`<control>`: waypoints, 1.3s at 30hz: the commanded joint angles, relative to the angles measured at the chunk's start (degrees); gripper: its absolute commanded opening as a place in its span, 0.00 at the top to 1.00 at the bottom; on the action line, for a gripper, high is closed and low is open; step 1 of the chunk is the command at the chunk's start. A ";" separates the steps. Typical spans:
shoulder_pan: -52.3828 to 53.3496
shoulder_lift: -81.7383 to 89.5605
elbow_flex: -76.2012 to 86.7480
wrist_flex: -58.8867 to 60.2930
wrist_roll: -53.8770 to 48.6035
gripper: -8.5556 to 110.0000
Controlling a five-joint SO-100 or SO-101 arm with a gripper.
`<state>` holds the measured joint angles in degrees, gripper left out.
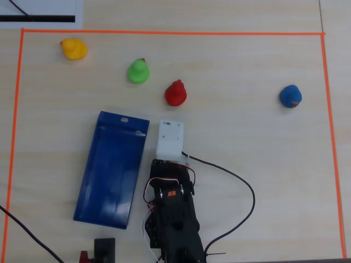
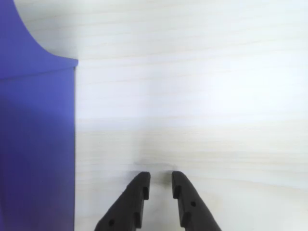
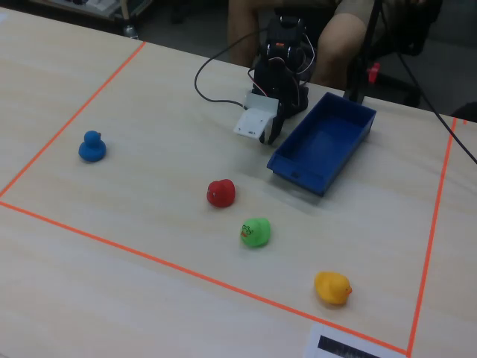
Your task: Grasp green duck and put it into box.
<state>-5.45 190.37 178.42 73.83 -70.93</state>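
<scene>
The green duck (image 1: 139,72) stands on the light wooden table, far from the arm; it also shows in the fixed view (image 3: 256,232). The blue box (image 1: 112,170) lies empty to the left of the arm in the overhead view, and shows in the fixed view (image 3: 324,142) and at the left of the wrist view (image 2: 33,144). My gripper (image 2: 160,179) hangs low over bare table beside the box. Its black fingers stand a narrow gap apart with nothing between them. In the overhead view the white wrist housing (image 1: 170,139) hides the gripper.
A red duck (image 1: 176,93) stands just ahead of the arm, between it and the green duck. A yellow duck (image 1: 73,49) is at the far left and a blue duck (image 1: 290,96) at the right. Orange tape (image 1: 164,33) marks the work area. A black cable (image 1: 241,186) loops to the right of the arm.
</scene>
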 commanded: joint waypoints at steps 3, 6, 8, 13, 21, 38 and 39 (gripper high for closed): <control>0.53 -0.70 -0.18 0.97 -0.26 0.90; 0.53 -0.70 -0.18 0.35 -0.26 0.90; 0.53 -0.70 -0.18 0.09 -0.26 0.90; -0.26 -0.70 -0.18 1.23 -3.08 0.90; 2.20 -0.70 -1.67 -13.97 1.23 0.93; 9.84 -64.16 -60.64 -17.93 4.39 0.76; 9.58 -67.32 -63.54 -18.19 5.27 0.76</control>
<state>3.78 134.65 127.44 58.01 -68.03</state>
